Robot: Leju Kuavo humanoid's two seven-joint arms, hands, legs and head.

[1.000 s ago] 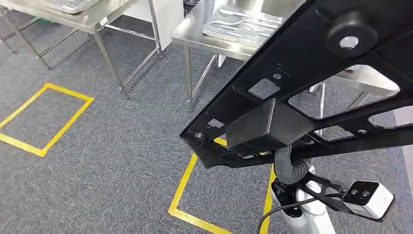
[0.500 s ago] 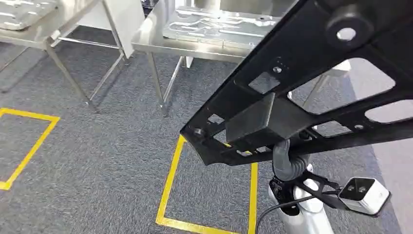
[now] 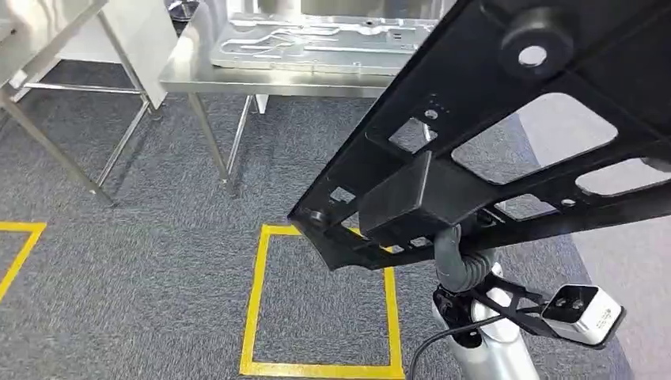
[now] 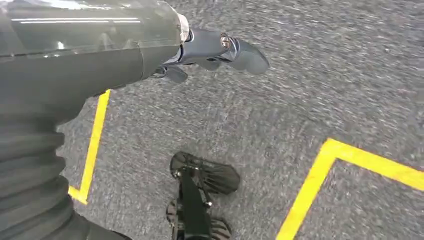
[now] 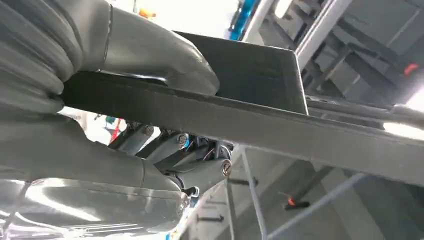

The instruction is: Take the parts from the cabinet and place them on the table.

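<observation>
Right hand [image 5: 165, 130] gripped the black frame part [image 3: 506, 134], thumb above, fingers below, holding it raised over the carpet, before the steel table [image 3: 198, 75]; left hand [image 4: 215, 52] hung empty, fingers loosely extended

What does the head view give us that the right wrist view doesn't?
Head view alone: much of the black part's cut-out frame held above the floor, the steel table ahead with a silver panel lying on it, the grey carpet, and the yellow tape square.
Right wrist view alone: the right hand itself, thumb on one face of the part's edge and fingers on the other, so the grip is visible.
Both: the same black part, carried by the right hand.
</observation>
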